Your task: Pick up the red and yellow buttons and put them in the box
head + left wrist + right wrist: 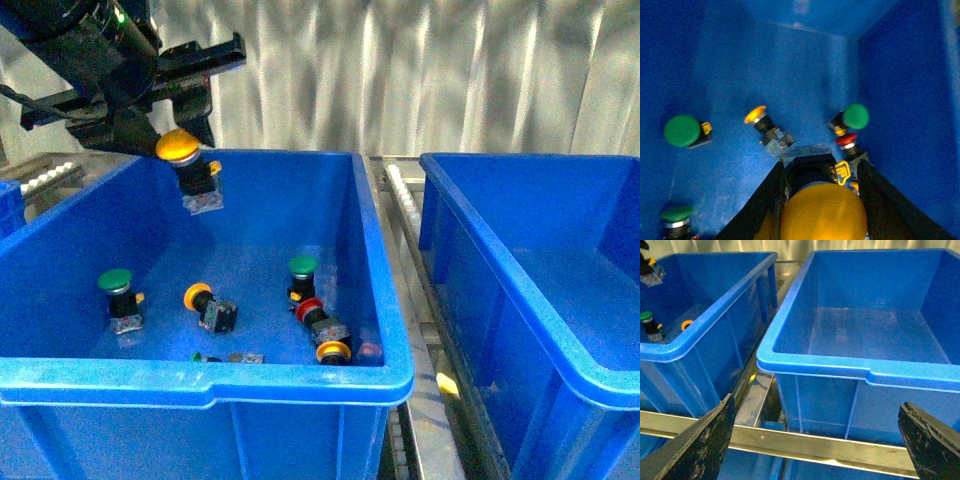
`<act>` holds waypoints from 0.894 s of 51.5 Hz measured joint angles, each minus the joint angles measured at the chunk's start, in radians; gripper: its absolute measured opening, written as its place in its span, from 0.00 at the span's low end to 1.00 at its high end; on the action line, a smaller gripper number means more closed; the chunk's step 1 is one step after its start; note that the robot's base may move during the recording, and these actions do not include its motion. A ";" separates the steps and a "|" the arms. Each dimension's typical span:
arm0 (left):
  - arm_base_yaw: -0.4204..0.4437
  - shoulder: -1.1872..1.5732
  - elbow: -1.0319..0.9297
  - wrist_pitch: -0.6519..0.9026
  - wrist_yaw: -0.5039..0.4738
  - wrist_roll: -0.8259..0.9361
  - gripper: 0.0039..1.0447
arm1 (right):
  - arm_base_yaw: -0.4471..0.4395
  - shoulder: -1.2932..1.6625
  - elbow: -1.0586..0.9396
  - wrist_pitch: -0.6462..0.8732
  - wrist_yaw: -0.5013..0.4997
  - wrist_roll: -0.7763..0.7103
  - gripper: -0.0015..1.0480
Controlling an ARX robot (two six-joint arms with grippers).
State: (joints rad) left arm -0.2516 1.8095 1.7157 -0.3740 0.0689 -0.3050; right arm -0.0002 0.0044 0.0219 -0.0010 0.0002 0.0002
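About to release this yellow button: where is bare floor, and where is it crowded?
Right bin: floor bare wall to wall. Left bin: near half crowded with buttons; only the far strip beneath the held yellow button is free.

No readable text, labels, brands, numbers or signs in any of the three views.
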 joint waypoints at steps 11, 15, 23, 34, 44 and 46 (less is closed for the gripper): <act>-0.051 -0.127 -0.264 0.337 0.197 -0.038 0.33 | 0.000 0.000 0.000 0.000 0.000 0.000 0.93; -0.048 -0.149 -0.344 0.447 0.285 -0.087 0.33 | 0.000 0.000 0.000 0.000 0.000 0.000 0.93; -0.049 -0.165 -0.462 0.665 0.458 -0.245 0.33 | 0.000 0.000 0.000 0.000 0.000 0.000 0.93; -0.093 -0.167 -0.536 0.940 0.599 -0.462 0.33 | 0.000 0.000 0.000 0.000 0.000 0.000 0.93; -0.150 -0.167 -0.536 0.998 0.671 -0.538 0.33 | 0.000 0.000 0.000 0.000 0.000 0.000 0.93; -0.161 -0.163 -0.533 0.992 0.689 -0.542 0.33 | 0.000 0.000 0.000 0.000 0.000 0.000 0.93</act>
State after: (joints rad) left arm -0.4129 1.6470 1.1831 0.6178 0.7578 -0.8467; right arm -0.0002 0.0044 0.0219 -0.0010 0.0002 0.0006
